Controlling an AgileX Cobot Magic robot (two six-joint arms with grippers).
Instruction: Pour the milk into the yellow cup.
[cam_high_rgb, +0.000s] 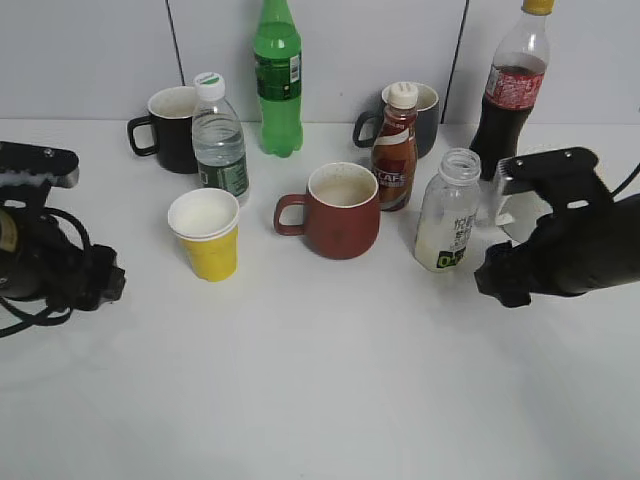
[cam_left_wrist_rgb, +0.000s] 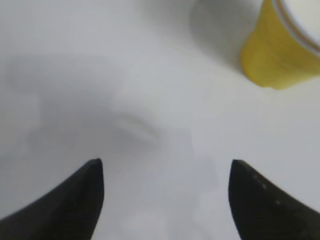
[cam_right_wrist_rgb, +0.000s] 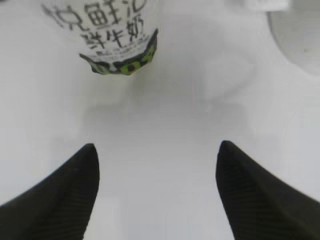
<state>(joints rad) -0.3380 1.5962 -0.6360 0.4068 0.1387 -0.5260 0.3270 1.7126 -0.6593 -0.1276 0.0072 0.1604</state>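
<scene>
The milk bottle, clear, capless, with white liquid and a white, black and green label, stands upright right of centre; its base shows in the right wrist view. The yellow cup stands upright left of centre and shows at the top right of the left wrist view. My right gripper is open and empty, just right of the milk bottle, apart from it. My left gripper is open and empty, left of the yellow cup.
A red-brown mug stands between cup and milk. Behind are a brown coffee bottle, a water bottle, a black mug, a green bottle, a dark mug and a cola bottle.
</scene>
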